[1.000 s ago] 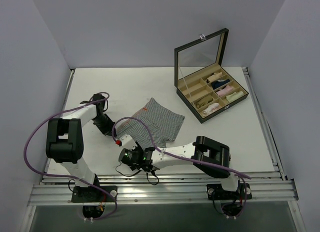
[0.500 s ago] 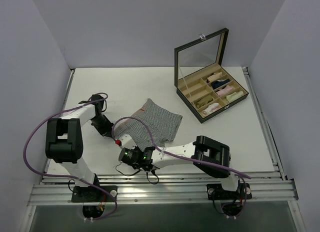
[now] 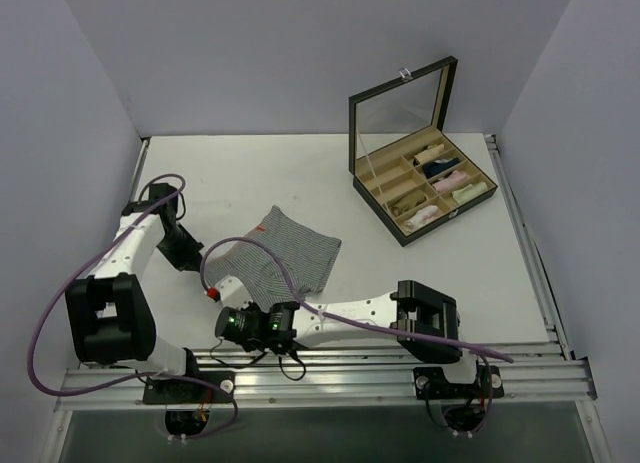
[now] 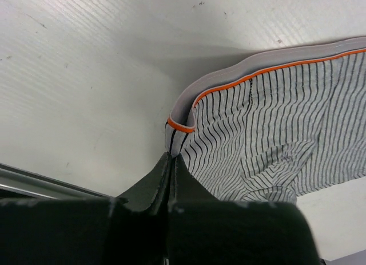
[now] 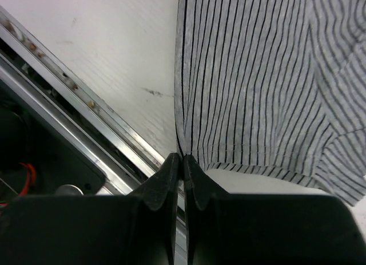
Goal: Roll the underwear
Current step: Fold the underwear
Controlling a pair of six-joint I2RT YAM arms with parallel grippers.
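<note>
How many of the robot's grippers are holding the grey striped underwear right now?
2. The left gripper pinches the underwear at its orange-trimmed waistband corner, fingers closed. The right gripper pinches a striped edge beside the metal rail.

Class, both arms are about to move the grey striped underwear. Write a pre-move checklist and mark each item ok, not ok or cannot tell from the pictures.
1. Left gripper shut on the underwear at its waistband corner: ok.
2. Right gripper shut on a striped edge: ok.
3. Cloth lying flat: not ok, creases show in the left wrist view.
4. Purple cable clear of the cloth: not ok, it arcs across it in the top view.
5. Open box apart from the cloth: ok.
</note>
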